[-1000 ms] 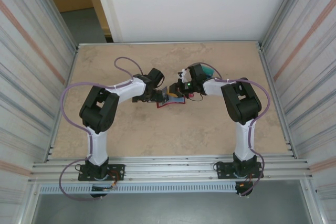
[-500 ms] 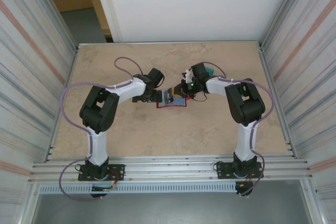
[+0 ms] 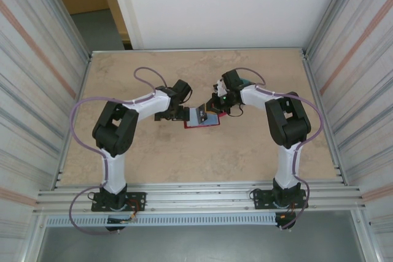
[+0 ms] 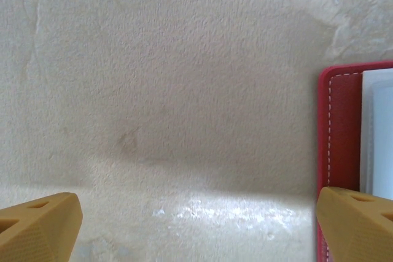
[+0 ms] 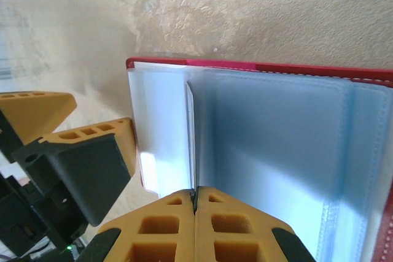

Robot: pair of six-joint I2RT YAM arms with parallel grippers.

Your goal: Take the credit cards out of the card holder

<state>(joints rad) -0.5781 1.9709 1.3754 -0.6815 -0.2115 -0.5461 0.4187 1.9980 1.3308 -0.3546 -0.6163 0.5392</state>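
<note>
Desk [image 3: 153, 151] of mottled beige stone carries the card holder [image 3: 207, 118] near its middle, lying open between the two arms with its red cover down and its pale blue-grey see-through pockets facing up. The right gripper [image 5: 194, 205] comes at it from the far right side, its two yellow fingers [image 5: 239, 225] pressed flat together. The wrist camera shows the thin edge of one clear pocket leaf [image 5: 190, 139] running straight into the seam between them, so the gripper pinches that leaf of the card holder. From above, a greyish leaf stands raised off the open holder beside this gripper. What the pockets hold cannot be told, since the plastic is cloudy and glares in the light. The left gripper [image 4: 196, 228] sits low at the holder's left edge with its fingers [image 4: 38, 226] spread wide and nothing between them but bare desk. One of its fingertips overlaps the stitched red border of the cover, though whether it touches the cover cannot be told. The other fingertip is well clear of the holder over the desk.
</note>
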